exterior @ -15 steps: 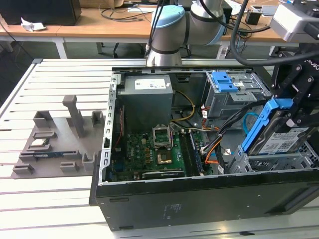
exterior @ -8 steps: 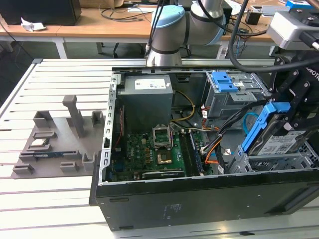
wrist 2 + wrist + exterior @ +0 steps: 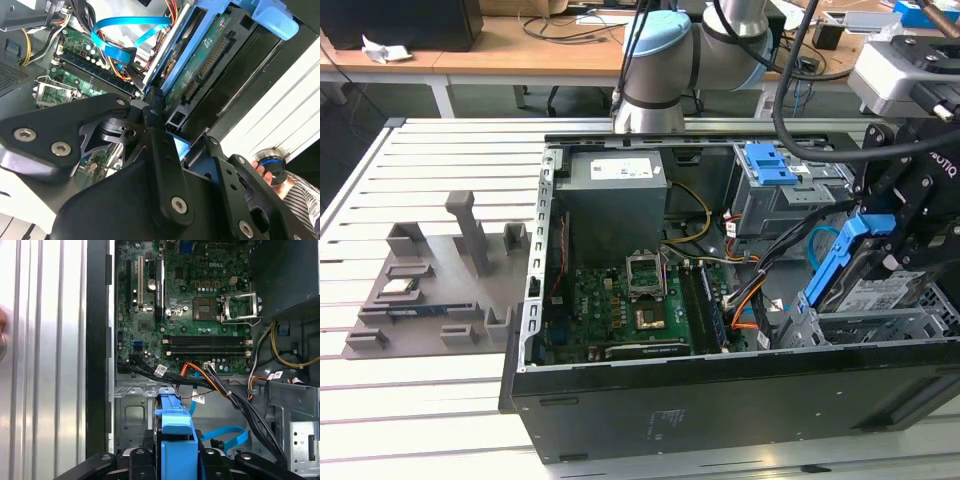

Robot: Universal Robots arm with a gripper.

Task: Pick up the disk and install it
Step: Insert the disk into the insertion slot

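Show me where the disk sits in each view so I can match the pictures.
Exterior view: the disk is at the exterior view's right, tilted, in the gripper above the grey bay.
Second wrist view: disk edge-on, its connector end towards the camera, just beyond the fingers.
First wrist view: its blue caddy stands between the fingers.
Shared landmark: the motherboard.

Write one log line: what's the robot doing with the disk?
gripper: shut on disk | disk: tilted, above drive bay | place: open computer case
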